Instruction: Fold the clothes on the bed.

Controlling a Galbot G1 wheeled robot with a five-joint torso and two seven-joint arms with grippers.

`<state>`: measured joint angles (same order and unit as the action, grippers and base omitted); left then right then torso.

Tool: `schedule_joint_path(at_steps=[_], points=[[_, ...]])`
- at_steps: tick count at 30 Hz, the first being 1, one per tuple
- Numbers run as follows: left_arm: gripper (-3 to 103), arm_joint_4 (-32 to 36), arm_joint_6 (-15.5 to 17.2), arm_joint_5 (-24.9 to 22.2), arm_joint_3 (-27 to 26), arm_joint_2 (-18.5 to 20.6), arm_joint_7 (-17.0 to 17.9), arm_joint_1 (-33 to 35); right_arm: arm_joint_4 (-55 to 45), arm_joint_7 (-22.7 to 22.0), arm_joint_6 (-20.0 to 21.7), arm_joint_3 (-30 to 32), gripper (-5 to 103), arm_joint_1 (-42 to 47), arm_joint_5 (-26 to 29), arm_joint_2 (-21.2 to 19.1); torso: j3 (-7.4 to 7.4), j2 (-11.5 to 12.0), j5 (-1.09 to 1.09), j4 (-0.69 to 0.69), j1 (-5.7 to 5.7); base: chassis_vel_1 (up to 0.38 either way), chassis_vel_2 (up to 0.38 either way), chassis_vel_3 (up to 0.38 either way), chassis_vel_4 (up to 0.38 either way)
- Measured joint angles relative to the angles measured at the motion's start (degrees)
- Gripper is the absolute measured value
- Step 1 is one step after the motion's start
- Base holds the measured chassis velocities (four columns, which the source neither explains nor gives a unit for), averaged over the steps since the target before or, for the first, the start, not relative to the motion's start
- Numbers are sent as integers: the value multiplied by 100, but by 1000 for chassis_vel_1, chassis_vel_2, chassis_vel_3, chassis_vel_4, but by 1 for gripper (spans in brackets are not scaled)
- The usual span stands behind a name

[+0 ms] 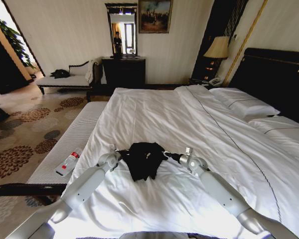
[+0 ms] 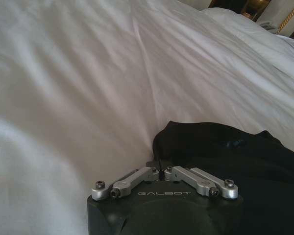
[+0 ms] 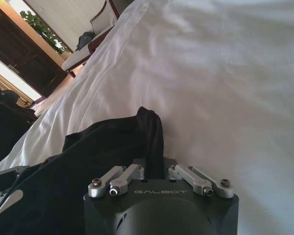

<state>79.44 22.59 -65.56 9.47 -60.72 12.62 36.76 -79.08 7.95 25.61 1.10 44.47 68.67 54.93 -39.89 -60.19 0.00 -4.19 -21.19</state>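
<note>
The clothes (image 1: 142,160), a bunched black T-shirt, hang between my two grippers just above the near part of the bed (image 1: 189,124). My left gripper (image 1: 120,153) is shut on the shirt's left edge and my right gripper (image 1: 166,156) is closing on its right edge. The left wrist view shows the left gripper (image 2: 159,169) pinching a fold of the black cloth (image 2: 225,152) over the white duvet (image 2: 88,88). Seen from the right wrist, the right gripper (image 3: 154,165) is closing on a raised peak of the shirt (image 3: 112,147). The lettering is hidden in the folds.
A narrow white bench (image 1: 77,132) runs along the bed's left side with a bottle (image 1: 69,163) on it. Pillows (image 1: 244,105) and the dark headboard (image 1: 276,79) are at the far right. Patterned carpet (image 1: 25,129) lies to the left.
</note>
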Motion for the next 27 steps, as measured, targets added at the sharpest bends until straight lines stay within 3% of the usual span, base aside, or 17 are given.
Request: schedule_joint_path(at_steps=[4,15,27], points=[[0,30,0,3,25,-3,25,-6,-95,-31,-19,23,2,24,15,-20,0,0,0,0,0,0,0,0,0],[0,254,1,-13,-27,92,72,2,-329,-127,-44,157,1,178,33,-95,0,1,0,-1,0,0,0,0,0],[0,1133,-2,-280,-495,674,243,-21,-1787,-619,-72,806,1,473,134,-506,0,0,0,0,0,0,0,0,0]])
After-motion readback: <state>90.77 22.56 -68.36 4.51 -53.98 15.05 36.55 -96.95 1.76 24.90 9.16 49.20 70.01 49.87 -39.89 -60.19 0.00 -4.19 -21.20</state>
